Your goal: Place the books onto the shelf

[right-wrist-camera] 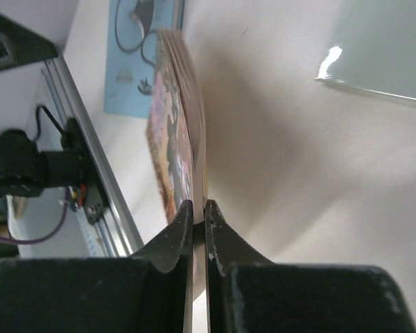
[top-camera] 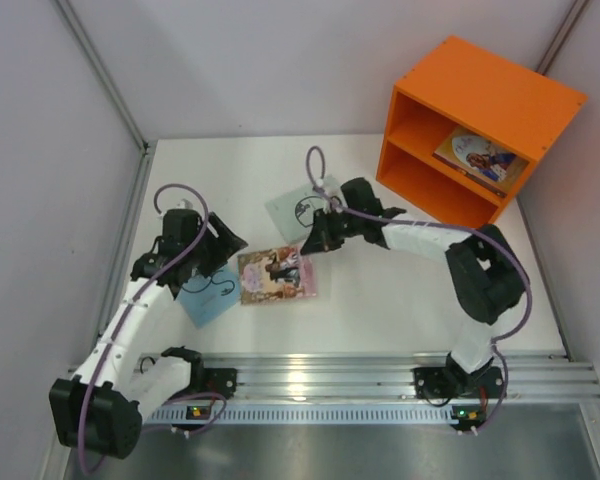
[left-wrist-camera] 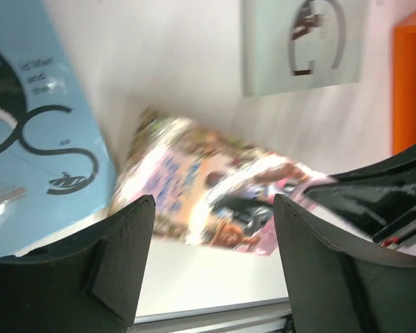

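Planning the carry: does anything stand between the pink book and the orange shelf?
Nothing visible stands between the pink book and the orange shelf; the pale green book lies flat off to the side.

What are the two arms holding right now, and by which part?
The right fingers pinch the pink illustrated book by its thin edge, near a corner. The left fingers stand open, holding nothing.
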Motion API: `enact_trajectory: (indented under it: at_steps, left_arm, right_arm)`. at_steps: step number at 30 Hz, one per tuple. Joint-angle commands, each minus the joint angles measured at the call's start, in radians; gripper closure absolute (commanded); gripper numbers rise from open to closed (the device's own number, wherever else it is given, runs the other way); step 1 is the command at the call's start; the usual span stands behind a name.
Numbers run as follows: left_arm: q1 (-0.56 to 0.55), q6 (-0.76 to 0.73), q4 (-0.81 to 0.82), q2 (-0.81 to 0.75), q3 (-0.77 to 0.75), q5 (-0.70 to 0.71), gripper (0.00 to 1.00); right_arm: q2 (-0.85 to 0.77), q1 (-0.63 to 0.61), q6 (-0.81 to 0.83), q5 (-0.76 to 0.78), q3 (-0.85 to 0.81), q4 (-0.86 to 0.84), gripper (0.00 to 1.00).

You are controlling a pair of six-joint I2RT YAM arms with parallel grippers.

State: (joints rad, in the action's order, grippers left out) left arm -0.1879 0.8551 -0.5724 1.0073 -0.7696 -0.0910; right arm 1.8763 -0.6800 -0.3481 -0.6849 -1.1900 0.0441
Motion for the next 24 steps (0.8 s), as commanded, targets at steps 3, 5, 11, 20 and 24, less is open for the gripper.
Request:
enact_trajectory:
  at_steps: [3, 5, 11, 20, 24]
  left_arm:
    - [0.005, -0.051, -0.014, -0.090, -0.065, -0.140, 0.23]
    - [0.005, -0.027, 0.053, -0.113, -0.030, -0.226, 0.21]
    - [0.004, 0.172, 0.308, -0.211, 0.144, -0.365, 0.14]
    - [0.002, 0.355, 0.679, -0.196, 0.230, -0.395, 0.11]
    - [0.002, 0.372, 0.760, -0.188, 0.237, -0.386, 0.13]
  right_arm:
    - [-0.294, 0.154, -0.196, -0.021, 0.087, -0.095, 1.00]
    - [-0.345, 0.175, -0.221, -0.013, 0.099, -0.096, 1.00]
    - [-0.486, 0.217, -0.360, -0.004, 0.107, -0.151, 1.00]
    - [-0.609, 0.218, -0.658, -0.053, 0.219, -0.409, 1.00]
    - [-0.621, 0.217, -0.675, -0.045, 0.262, -0.432, 1.00]
